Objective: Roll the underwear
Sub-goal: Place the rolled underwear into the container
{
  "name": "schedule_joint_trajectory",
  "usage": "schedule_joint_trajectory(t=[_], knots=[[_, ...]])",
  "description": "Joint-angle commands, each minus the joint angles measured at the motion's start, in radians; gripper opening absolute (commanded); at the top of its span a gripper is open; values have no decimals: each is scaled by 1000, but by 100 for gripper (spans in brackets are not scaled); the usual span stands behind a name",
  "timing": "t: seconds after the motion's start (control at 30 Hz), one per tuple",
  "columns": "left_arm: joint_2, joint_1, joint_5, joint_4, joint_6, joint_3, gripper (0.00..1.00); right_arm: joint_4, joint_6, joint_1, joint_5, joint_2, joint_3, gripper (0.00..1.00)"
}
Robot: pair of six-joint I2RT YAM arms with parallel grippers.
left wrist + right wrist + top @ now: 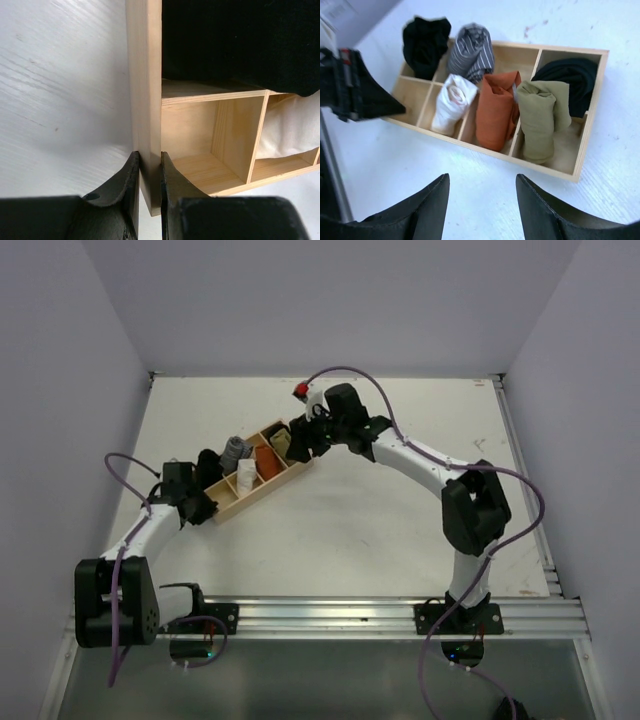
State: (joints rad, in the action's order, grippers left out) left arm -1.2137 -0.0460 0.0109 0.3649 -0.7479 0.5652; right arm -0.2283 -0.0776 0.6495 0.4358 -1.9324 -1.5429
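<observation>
The olive-khaki underwear lies rolled in a near-side compartment of the wooden divider tray, close to its right end. In the top view it sits near the tray's far right end. My right gripper is open and empty, above the bare table just in front of the tray, clear of the underwear; in the top view it hovers over the tray's right end. My left gripper is shut on the tray's end wall, one finger on each side; the top view shows it at the tray's left end.
Other compartments hold an orange-red bundle, a white roll, a grey striped roll and two black rolls. One end compartment is empty. White walls ring the table.
</observation>
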Motion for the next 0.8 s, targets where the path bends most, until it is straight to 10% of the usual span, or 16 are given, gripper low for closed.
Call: schedule_joint_trajectory(t=[0.0,0.53,0.57,0.6,0.7,0.73,0.77], knots=[[-7,-60,29,37,-48,-14,0,26,-151,-2,-37,124,-16,60],[196,-135,204,250,-87,-41,9,-307,-343,-2,-184,388,70,67],[203,-137,219,288,-93,-30,18,-313,-343,-2,-189,401,92,70],[210,-138,222,301,-103,-21,24,-321,-343,-2,-192,429,99,99],[232,-140,221,351,-123,22,54,-342,-358,-2,-192,484,132,99],[244,-140,215,362,-128,39,99,-332,-364,-2,-192,499,147,99],[252,-140,201,380,-134,47,100,-332,-372,-2,-195,515,176,99]])
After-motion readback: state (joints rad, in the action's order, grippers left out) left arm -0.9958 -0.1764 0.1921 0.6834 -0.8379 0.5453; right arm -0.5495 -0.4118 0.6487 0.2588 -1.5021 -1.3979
